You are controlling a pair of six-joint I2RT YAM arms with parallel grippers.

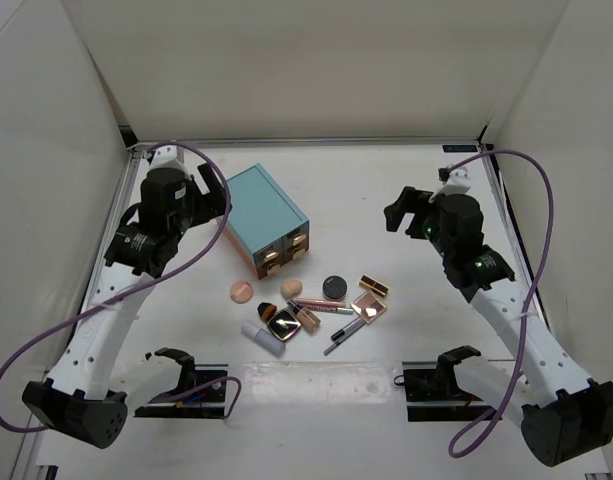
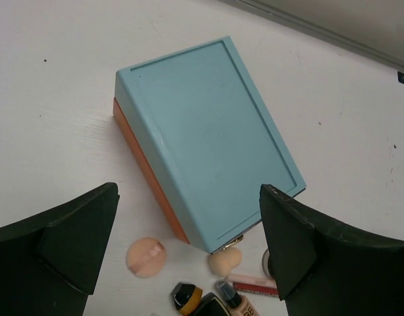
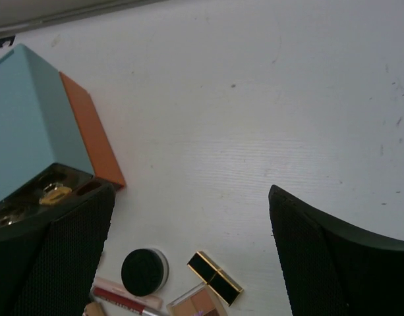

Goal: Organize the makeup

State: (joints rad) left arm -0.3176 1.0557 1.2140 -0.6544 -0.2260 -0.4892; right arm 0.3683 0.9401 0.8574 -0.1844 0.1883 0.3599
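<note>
The makeup lies in a loose cluster on the white table in front of the teal drawer box [image 1: 268, 217]: a peach round puff [image 1: 242, 291], a beige sponge [image 1: 290, 290], a black compact [image 1: 334, 288], a black-gold lipstick [image 1: 374, 286], a pink-gold palette [image 1: 369, 306], a foundation bottle [image 1: 306, 317], a white tube [image 1: 262, 338] and slim pencils [image 1: 343, 337]. My left gripper [image 1: 214, 195] is open and empty, raised above the box's left side. My right gripper [image 1: 408, 210] is open and empty, raised right of the box. The left wrist view shows the puff [image 2: 146, 257] and sponge [image 2: 225, 262]. The right wrist view shows the compact [image 3: 144, 271] and lipstick [image 3: 215, 278].
The teal box has an orange base [image 2: 149, 178] and small gold-handled drawers [image 1: 286, 250] facing the makeup. White walls enclose the table on three sides. Two black stands [image 1: 186, 385] [image 1: 441, 385] sit at the near edge.
</note>
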